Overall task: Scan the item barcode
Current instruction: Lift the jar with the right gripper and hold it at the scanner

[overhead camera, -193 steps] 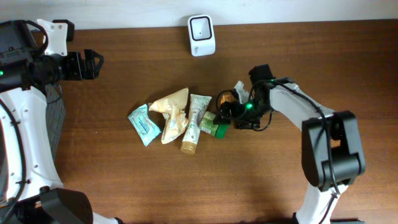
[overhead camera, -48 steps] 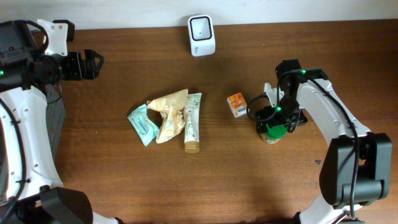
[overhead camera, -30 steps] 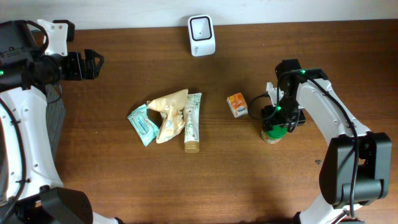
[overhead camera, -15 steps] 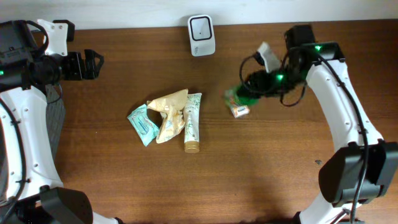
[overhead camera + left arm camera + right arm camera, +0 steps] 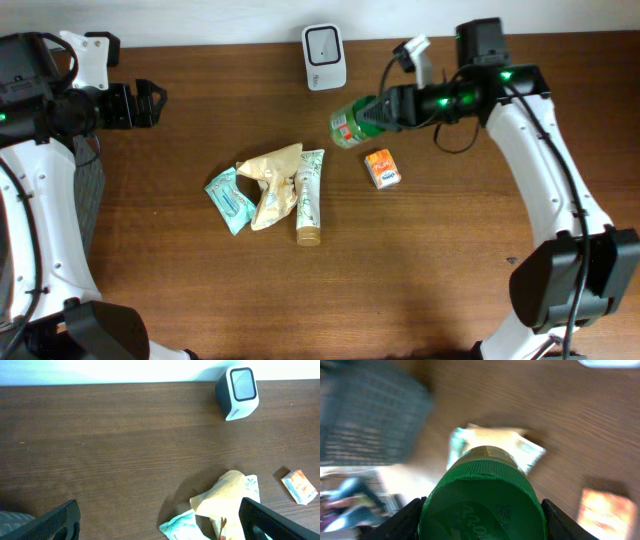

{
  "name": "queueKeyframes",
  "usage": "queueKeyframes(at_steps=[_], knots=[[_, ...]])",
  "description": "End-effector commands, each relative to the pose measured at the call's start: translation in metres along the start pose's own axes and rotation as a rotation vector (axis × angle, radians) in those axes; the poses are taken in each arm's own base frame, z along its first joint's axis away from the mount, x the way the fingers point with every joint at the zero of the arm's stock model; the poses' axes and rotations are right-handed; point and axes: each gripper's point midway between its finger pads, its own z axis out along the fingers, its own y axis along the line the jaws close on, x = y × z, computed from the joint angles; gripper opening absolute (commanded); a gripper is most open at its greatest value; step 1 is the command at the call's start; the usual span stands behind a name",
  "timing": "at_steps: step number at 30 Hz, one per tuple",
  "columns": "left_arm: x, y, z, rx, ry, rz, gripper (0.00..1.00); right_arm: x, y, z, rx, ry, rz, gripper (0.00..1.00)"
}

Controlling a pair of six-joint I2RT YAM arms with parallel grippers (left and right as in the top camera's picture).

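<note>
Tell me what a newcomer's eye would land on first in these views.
The right gripper holds a green bottle up near the white scanner, at the far edge of the table. Mid-table lies a heap of pouches and a tube, with a small orange box apart to its right.

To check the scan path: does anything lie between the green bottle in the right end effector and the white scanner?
Nothing visible does. Only bare table separates the green bottle from the white scanner; the small orange box lies on the bottle's other side, away from the scanner.
</note>
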Motion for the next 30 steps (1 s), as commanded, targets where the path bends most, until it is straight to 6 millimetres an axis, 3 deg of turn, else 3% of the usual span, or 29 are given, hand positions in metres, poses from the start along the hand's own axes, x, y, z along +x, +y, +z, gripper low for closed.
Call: queueKeyframes(at_steps=[1,3,6,11,13,15,17,18,20,23,30], knots=[[-0.004,-0.002,-0.002,0.008,-0.011,-0.006,0.99,0.004,-0.039,0.004,0.390,0.035,-0.025,0.56],[-0.004,-0.002,-0.002,0.008,-0.010,-0.006,0.99,0.011,-0.067,-0.003,0.627,0.063,-0.003,0.56],[-0.004,-0.002,-0.002,0.008,-0.011,-0.006,0.99,0.027,-0.113,-0.019,0.824,0.121,0.078,0.56],[-0.004,-0.002,-0.002,0.008,-0.011,-0.006,0.99,0.059,-0.188,-0.008,0.867,0.237,0.220,0.56],[-0.004,-0.002,-0.002,0.008,-0.010,-0.006,0.99,0.070,-0.201,0.001,0.855,0.274,0.251,0.56],[-0.004,-0.002,-0.002,0.008,-0.010,-0.006,0.99,0.072,-0.203,0.003,0.833,0.275,0.266,0.57],[-0.004,-0.002,-0.002,0.008,-0.011,-0.006,0.99,0.075,-0.202,0.002,0.816,0.284,0.281,0.75],[-0.004,-0.002,-0.002,0.008,-0.010,-0.006,0.99,0.077,-0.199,0.000,0.801,0.298,0.283,0.89],[-0.004,-0.002,-0.002,0.008,-0.010,-0.006,0.99,0.075,-0.192,-0.006,0.783,0.333,0.238,0.98],[-0.004,-0.002,-0.002,0.008,-0.011,-0.006,0.99,0.068,-0.184,-0.013,0.761,0.377,0.132,0.98],[-0.004,-0.002,-0.002,0.008,-0.010,-0.006,0.99,0.075,-0.204,0.001,0.761,0.439,0.051,0.99]])
